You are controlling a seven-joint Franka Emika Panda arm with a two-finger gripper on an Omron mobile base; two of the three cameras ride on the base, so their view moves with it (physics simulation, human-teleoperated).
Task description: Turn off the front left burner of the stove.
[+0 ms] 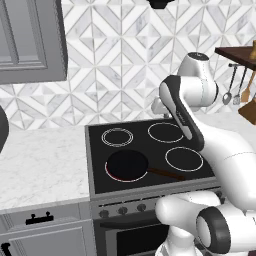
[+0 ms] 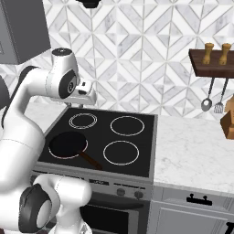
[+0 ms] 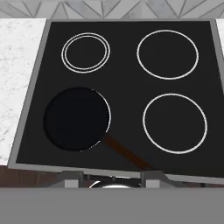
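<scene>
The stove [image 1: 95, 150] [image 2: 137, 170] [image 3: 127, 78] has a flat black glass top with four circles. A black frying pan [image 1: 127, 165] [image 2: 67, 143] [image 3: 76, 118] with a brown handle covers the front left burner [image 1: 111, 175] [image 3: 110, 114], leaving a thin rim, reddish in the left base view. Small dark knobs [image 1: 122, 210] [image 2: 121, 192] line the front panel. My gripper [image 2: 87, 97] [image 3: 113, 178] hangs high near the middle of the stove's front edge, looking down. Its fingertips [image 3: 72, 177] stand wide apart, open and holding nothing.
Marble counters flank the stove on the left [image 1: 40, 160] and right [image 2: 192, 151]. A wooden shelf [image 2: 212, 57] with hanging utensils and a wooden block [image 2: 227, 116] stand at the right. A grey wall cabinet [image 1: 30, 40] hangs at upper left.
</scene>
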